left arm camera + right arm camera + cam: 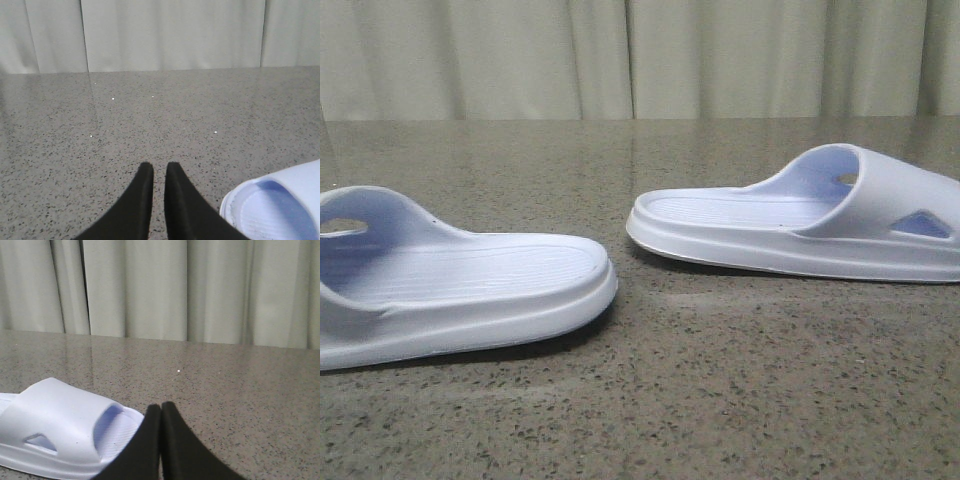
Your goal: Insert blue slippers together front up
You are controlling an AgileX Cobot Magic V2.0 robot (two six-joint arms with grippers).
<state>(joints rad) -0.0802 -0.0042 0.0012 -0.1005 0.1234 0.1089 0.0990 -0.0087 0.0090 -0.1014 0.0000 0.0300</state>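
Tools first: left tool (156,170) shows its two dark fingers nearly pressed together, a thin strip of counter visible between them, pinching nothing; right tool (161,410) has its fingers pressed together, also empty. Neither appears in the front view.

Counter (720,400), speckled grey stone, carries both blue slippers, soles down and well apart. Left slipper (470,290) lies at 8 o'clock in the front view; right slipper (800,225) lies at 3 o'clock. Their open ends point toward each other across bare counter. A pale curtain (640,55) hangs behind.

Step in hand, as judged: the approach, with no slipper yet grasped. The next move likely calls for spreading each tool and closing on the slipper beside it, then bringing the pair together.

Hidden or cut off: both slippers run off the frame edges, so the left slipper's strap (360,215) is only partly seen. The left wrist view shows only one rounded end.
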